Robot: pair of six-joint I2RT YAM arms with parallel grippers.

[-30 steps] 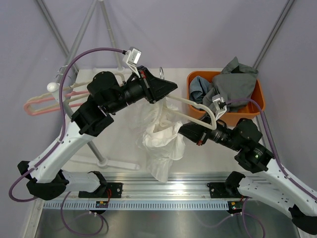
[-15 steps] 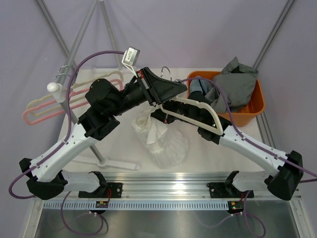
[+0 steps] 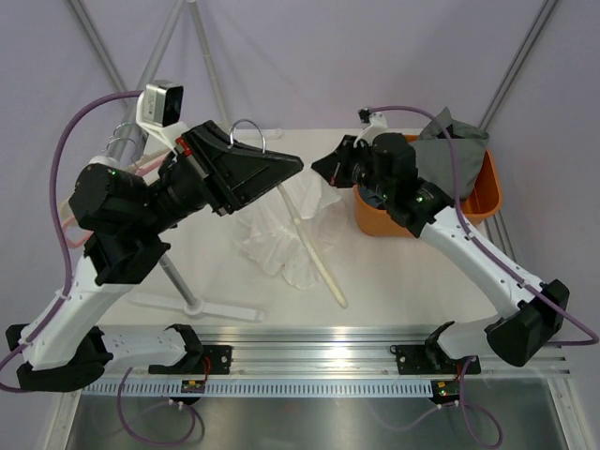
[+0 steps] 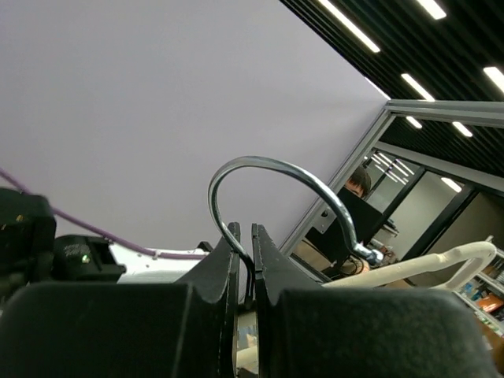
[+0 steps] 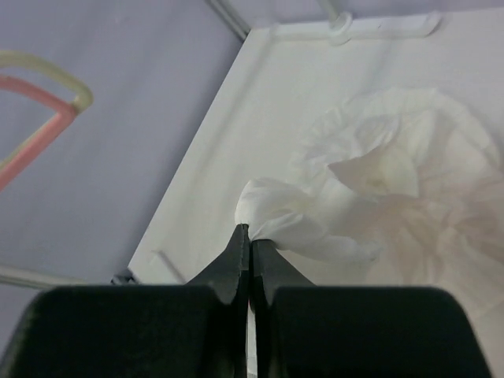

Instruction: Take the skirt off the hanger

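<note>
My left gripper (image 3: 296,165) is shut on the stem of the metal hook (image 3: 247,129) of a cream hanger (image 3: 319,262), held raised; one hanger arm slants down in the air above the table. In the left wrist view the hook (image 4: 268,167) rises from between the closed jaws of that gripper (image 4: 245,256). The white skirt (image 3: 277,236) lies bunched on the table under that arm. My right gripper (image 3: 317,169) is shut on a fold of the skirt. In the right wrist view that gripper (image 5: 250,233) pinches the skirt (image 5: 394,189) above the table.
An orange bin (image 3: 480,199) holding grey and blue clothes stands at the back right, beside the right arm. A rack with pink and cream hangers (image 3: 67,202) is at the left; its pole and base (image 3: 202,305) stand on the table front left.
The left arm has lifted and swung left with the hanger. The right arm has pulled back toward the bin, drawing skirt fabric with it. The skirt has spread lower onto the table.
</note>
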